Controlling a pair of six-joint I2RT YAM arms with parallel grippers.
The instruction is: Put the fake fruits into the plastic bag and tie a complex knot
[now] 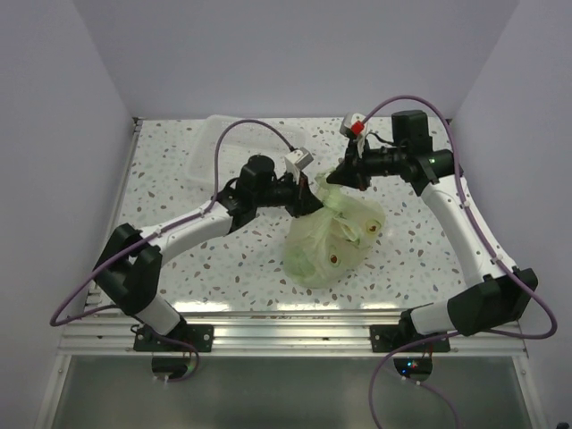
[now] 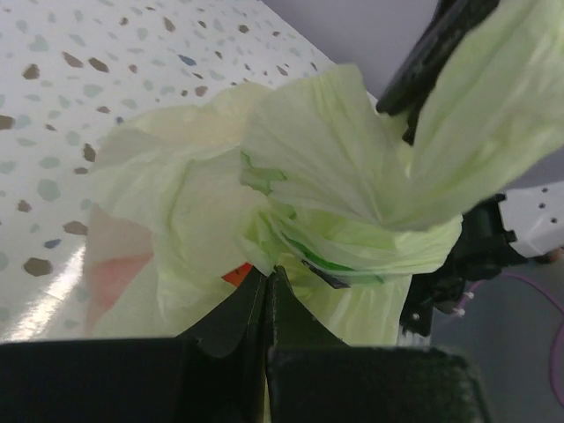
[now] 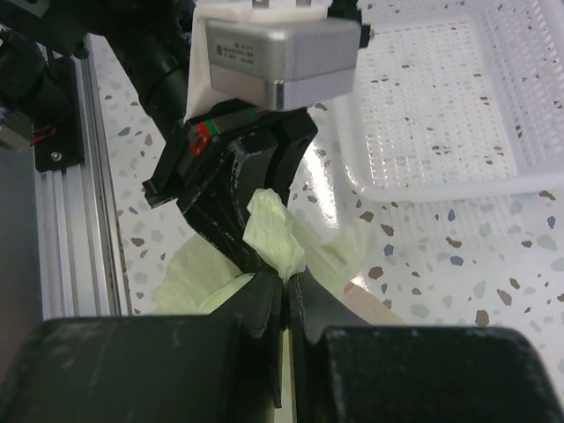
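The plastic bag [image 1: 332, 237] sits near the middle of the bench [image 1: 223, 259], a little toward its right edge. The fake fruits [image 1: 338, 257] are inside it and show as yellow and orange shapes through the thin green film. So I judge the filling done and the tying to be the step in hand.

At the bag's far top the film is gathered and twisted into the knot [image 2: 352, 238], a tight band with loose leafy ends above it.

My left claw [image 2: 267, 280] is pressed together on the film just under that band, on the side toward the left edge. It is pulling the film to work the knot.

My right claw [image 3: 286, 286] is also pinched closed, on a strip of the bag's handle end. It sits toward the far edge, opposite the left, so that pulling apart would cinch the twist.

The white basket [image 3: 441, 106] lies toward the far left corner, well apart from the bag.
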